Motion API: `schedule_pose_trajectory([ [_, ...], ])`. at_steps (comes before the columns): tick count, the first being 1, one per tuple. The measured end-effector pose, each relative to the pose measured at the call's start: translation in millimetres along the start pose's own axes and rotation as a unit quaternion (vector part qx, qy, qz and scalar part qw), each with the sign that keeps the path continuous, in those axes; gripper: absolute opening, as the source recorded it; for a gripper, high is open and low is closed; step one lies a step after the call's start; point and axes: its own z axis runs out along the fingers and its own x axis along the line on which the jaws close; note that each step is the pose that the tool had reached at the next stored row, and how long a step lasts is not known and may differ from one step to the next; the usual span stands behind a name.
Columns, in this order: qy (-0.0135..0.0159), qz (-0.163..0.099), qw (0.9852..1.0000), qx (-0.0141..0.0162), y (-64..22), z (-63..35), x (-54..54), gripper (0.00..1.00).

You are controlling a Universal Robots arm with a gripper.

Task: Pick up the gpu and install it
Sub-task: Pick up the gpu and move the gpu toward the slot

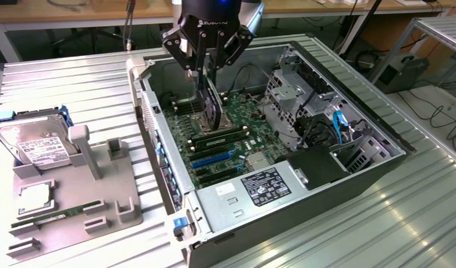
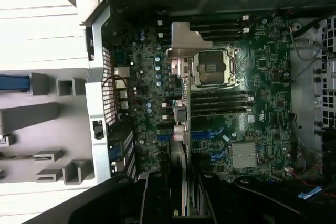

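Exterior view: black multi-finger gripper (image 1: 205,70) hangs over the open dark-grey computer case (image 1: 325,223), fingers (image 1: 181,49) pinching the gpu (image 1: 210,109), a slim flat black card with a silvery metal bracket at one end. Card hangs on edge, upright, inside the case above the green motherboard (image 1: 250,120). Its low end is just beside the seated dark RAM stick (image 1: 221,138) and it is not in any slot. Wrist view agrees: gpu (image 2: 178,150) edge-on, running out from the gripper (image 2: 179,203), bracket (image 2: 184,45) at the far end next to the square metal CPU socket (image 2: 212,69). Blue expansion slots (image 1: 212,161) lie apart from the card, toward the silver power supply box (image 1: 265,187). My read: install step, card is over the board but not lined up. To do it well: firm pinch so the card can't swing, contact edge square to a blue slot, bracket toward the perforated rear wall (image 2: 109,93), straight descent, clear of socket and RAM.
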Motion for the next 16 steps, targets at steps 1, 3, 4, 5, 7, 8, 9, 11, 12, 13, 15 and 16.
schedule_pose_trajectory([
  [1, 0.0000, 0.000, 1.0000, 0.0000, 0.1, 0.4, -1.0, 0.26],
  [3, 0.0000, 0.000, 1.0000, 0.0000, 0.2, 1.4, -3.0, 0.26],
  [4, -0.0001, 0.000, 1.0000, 0.0000, 0.3, 1.9, -3.9, 0.26],
  [5, 0.0000, 0.000, 1.0000, 0.0000, 0.3, 2.3, -4.9, 0.26],
  [7, 0.0000, 0.000, 1.0000, 0.0001, 0.5, 3.2, -6.8, 0.26],
  [8, -0.0001, 0.000, 1.0000, 0.0001, 0.5, 3.7, -7.7, 0.26],
  [9, -0.0001, 0.000, 1.0000, 0.0001, 0.6, 4.1, -8.5, 0.26],
  [11, 0.0000, 0.000, 1.0000, 0.0002, 0.8, 5.3, -11.5, 0.26],
  [12, 0.0000, 0.000, 1.0000, 0.0002, 0.9, 5.8, -12.6, 0.26],
  [13, 0.0000, 0.000, 1.0000, 0.0002, 1.0, 6.2, -13.7, 0.26],
  [15, -0.0001, 0.000, 1.0000, 0.0002, 1.1, 7.0, -15.6, 0.26],
  [16, -0.0001, 0.000, 1.0000, 0.0002, 1.2, 7.4, -16.5, 0.26],
])
